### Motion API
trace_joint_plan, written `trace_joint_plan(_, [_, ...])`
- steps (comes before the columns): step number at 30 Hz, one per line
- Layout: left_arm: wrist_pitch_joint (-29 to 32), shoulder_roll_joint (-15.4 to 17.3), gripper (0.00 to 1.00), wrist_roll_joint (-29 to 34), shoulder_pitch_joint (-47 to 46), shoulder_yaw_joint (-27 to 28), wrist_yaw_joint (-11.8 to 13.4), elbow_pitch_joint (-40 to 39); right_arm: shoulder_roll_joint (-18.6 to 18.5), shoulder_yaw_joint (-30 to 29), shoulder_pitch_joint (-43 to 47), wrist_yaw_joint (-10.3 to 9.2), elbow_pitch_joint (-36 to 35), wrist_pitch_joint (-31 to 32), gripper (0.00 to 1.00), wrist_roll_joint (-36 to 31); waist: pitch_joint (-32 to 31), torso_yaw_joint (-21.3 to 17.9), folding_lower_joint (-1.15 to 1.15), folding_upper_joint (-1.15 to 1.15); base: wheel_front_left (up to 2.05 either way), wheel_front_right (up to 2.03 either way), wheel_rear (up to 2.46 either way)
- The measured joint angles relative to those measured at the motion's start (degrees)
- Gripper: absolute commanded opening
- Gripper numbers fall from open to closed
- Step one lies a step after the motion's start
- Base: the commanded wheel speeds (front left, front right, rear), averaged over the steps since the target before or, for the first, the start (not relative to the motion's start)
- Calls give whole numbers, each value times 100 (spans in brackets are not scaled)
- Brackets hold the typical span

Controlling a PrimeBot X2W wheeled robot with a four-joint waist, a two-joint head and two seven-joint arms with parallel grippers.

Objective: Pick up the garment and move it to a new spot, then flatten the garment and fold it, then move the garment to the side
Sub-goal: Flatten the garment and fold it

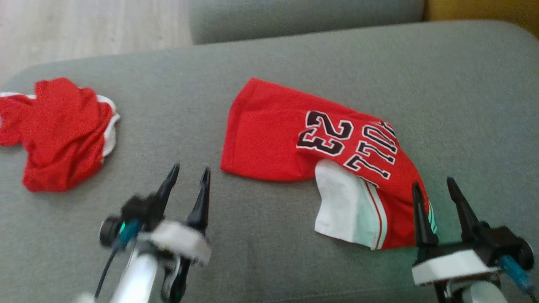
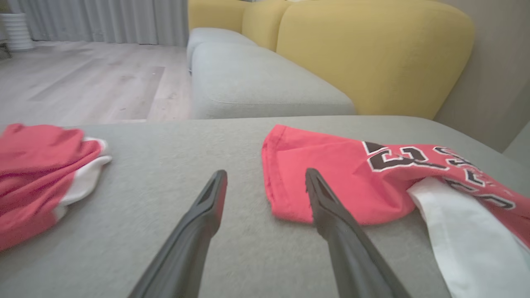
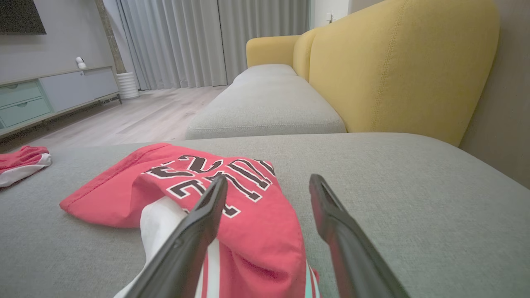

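Note:
A red garment (image 1: 269,134) printed with the number 23 lies loosely folded on the grey cushion (image 1: 463,105), a white and striped part spilling out at its near right corner. My left gripper (image 1: 190,169) hovers open just left of its near left corner, with nothing between the fingers. In the left wrist view the garment (image 2: 331,174) lies just past the left gripper's (image 2: 265,173) right finger. My right gripper (image 1: 433,183) stands open at the garment's near right end; the right wrist view has the right gripper (image 3: 269,179) with its left finger over the red cloth (image 3: 124,186).
A second red and white garment (image 1: 59,130) lies crumpled at the cushion's far left. Beyond the cushion are another grey seat (image 2: 256,82), yellow backrests (image 2: 372,54) on the right, and wooden floor (image 1: 84,25) on the left. A wall (image 3: 505,103) is at the right.

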Motion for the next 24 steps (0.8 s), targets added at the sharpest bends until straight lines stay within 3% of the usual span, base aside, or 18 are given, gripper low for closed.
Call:
trace_joint_plan(7, [63,-49,100,-424,-1510,-402,94,1680,-1,165,-392,0,-45,0,100,124,503,-392,1,0,0,0,0])
trace_joint_plan(17, [152,-92,100,-723,-2312,-381,177,3177,-2,135,-507,0,-48,0,100,171,928,-877,1,0,0,0,0])
trace_joint_plan(18, [152,-92,78,-733,-2362,-380,175,3241,0,136,-509,0,-49,0,100,171,934,-888,0,0,0,0,0])
trace_joint_plan(19, [149,-96,21,-749,-2419,-385,141,3304,-2,127,-506,0,-48,0,100,171,934,-889,0,0,0,0,0])
trace_joint_plan(20, [123,-93,0,-783,-2458,-403,64,3355,-2,122,-506,0,-49,0,100,171,930,-885,0,0,0,0,0])
trace_joint_plan(24, [76,-109,0,-955,-2491,-537,-34,3431,-2,114,-506,0,-47,0,100,171,883,-816,0,0,0,0,0])
